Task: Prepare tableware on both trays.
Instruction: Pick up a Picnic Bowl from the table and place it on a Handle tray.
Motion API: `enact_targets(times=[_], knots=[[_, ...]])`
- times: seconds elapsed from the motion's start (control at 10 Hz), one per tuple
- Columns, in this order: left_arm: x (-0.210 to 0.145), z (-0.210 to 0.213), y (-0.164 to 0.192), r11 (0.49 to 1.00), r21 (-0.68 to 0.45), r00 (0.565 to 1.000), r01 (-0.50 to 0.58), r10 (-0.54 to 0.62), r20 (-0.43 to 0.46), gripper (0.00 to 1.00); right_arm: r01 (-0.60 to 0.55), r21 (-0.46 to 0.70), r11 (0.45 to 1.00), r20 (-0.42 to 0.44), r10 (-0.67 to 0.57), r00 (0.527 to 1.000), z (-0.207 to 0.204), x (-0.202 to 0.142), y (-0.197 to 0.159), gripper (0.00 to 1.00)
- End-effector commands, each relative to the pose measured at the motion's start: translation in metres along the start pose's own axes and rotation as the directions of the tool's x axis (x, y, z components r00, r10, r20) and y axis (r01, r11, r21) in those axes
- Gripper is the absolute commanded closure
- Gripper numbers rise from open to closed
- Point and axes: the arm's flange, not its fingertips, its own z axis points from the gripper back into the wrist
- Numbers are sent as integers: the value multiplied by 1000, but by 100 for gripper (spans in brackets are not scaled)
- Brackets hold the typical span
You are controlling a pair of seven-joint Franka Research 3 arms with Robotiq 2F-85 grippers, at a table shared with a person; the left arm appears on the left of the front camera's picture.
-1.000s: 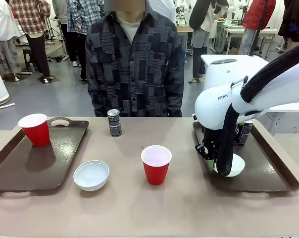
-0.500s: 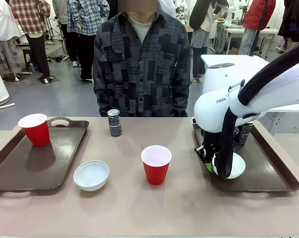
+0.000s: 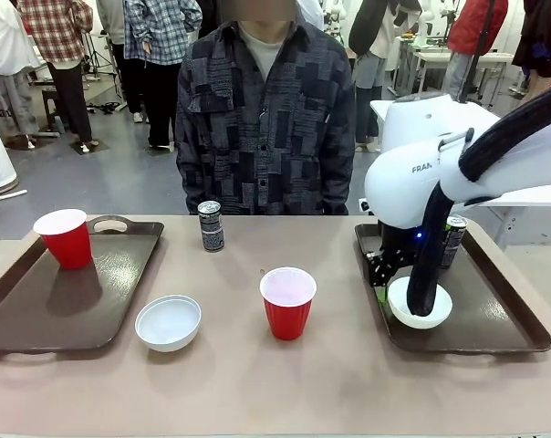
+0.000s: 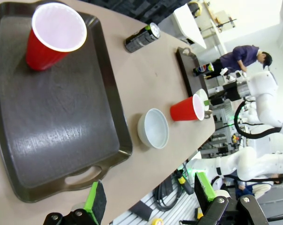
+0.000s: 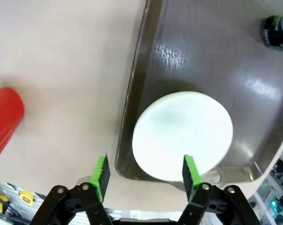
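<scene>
Right wrist view: the right gripper [image 5: 145, 169] has let go, fingers apart, and lifted above the white bowl [image 5: 183, 126] on the right tray [image 5: 197, 56].

2 dark brown trays lie at the ends of the table [image 3: 257, 388]. The left tray [image 3: 38, 315] holds a red cup [image 3: 66, 239] at its far corner. On the bare table between the trays stand a dark can [image 3: 211, 226], a white bowl [image 3: 169, 322] and a second red cup [image 3: 287, 302]. The right tray [image 3: 499, 315] holds a second white bowl [image 3: 399, 308] and a second can [image 3: 453, 239], both partly hidden by the right arm [image 3: 421, 178]. The right gripper [image 3: 383, 278] hangs at that bowl's left rim. A person [image 3: 262, 119] stands at the far side.
</scene>
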Motion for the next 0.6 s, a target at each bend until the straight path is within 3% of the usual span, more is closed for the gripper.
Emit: enact_targets(times=[0.0, 0.2, 0.5], knots=[[0, 1, 1, 1000, -20, 1000, 18, -18, 12, 0, 28, -37, 999, 17, -27, 999, 16, -12, -1, 21], [0, 1, 1, 1000, -20, 1000, 18, -18, 12, 0, 21, -36, 999, 18, -20, 1000, 28, -15, -2, 1], [0, 1, 1, 1000, -20, 1000, 18, -18, 12, 0, -26, -11, 1000, 19, 26, 999, 43, -29, 0, 0]])
